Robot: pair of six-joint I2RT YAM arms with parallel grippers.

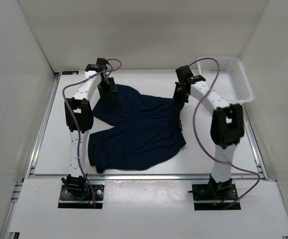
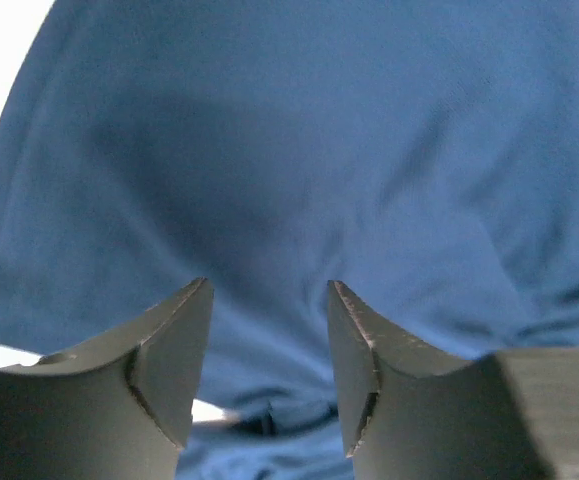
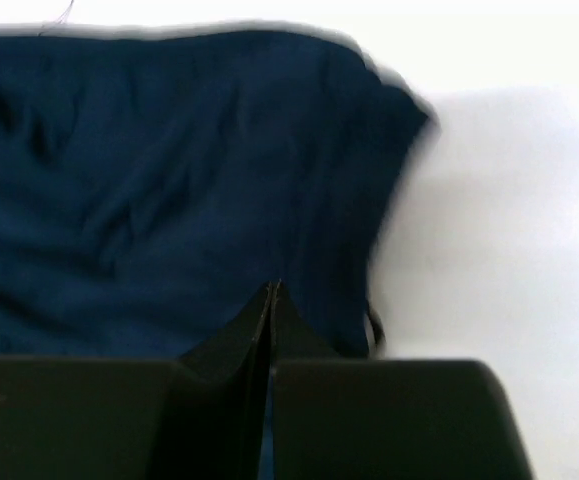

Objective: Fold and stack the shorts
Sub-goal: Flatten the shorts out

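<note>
Rumpled navy shorts (image 1: 139, 132), left gripper (image 2: 269, 290) fingers apart over them, right gripper (image 3: 271, 290) fingers together at the far edge; uneven lifting may bunch the fold.

You are working inside a plain white enclosure: the back wall (image 1: 148, 30), left wall (image 1: 9, 99) and right wall (image 1: 278, 74) are closing in the white tabletop (image 1: 54, 144) on three sides. Metal rails (image 1: 40, 124) are running along its left and right edges. Even, diffuse light is casting only soft shadows.
</note>
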